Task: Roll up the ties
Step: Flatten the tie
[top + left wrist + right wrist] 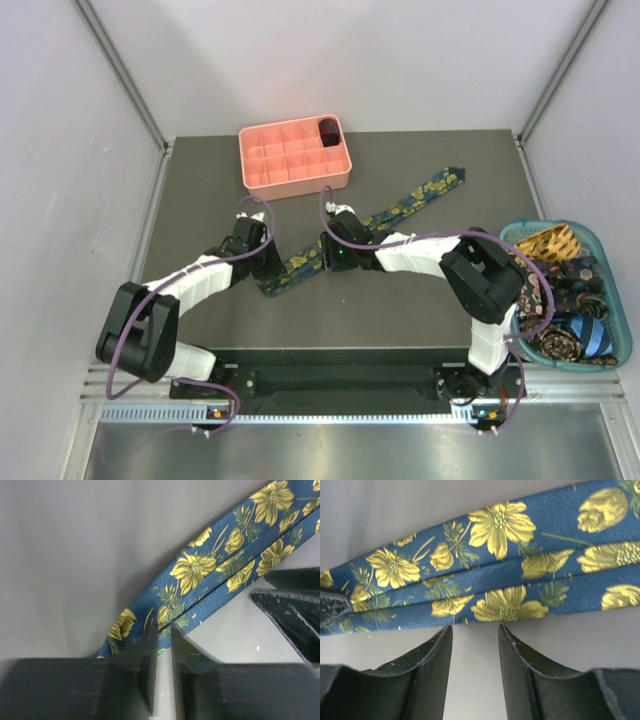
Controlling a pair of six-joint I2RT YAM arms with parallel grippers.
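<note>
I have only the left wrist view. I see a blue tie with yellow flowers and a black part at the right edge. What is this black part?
Observer: Probably the right hand. Its own camera shows it open, with the floral tie lying just beyond its fingertips, not between them.
Operator: To where does the tie run outside my picture?
Observer: The top view shows it lying diagonally on the table, with its pointed end toward the far right corner.
Operator: Is any tie already rolled?
Observer: One dark coil sits in the far right corner compartment of the pink tray.
</note>
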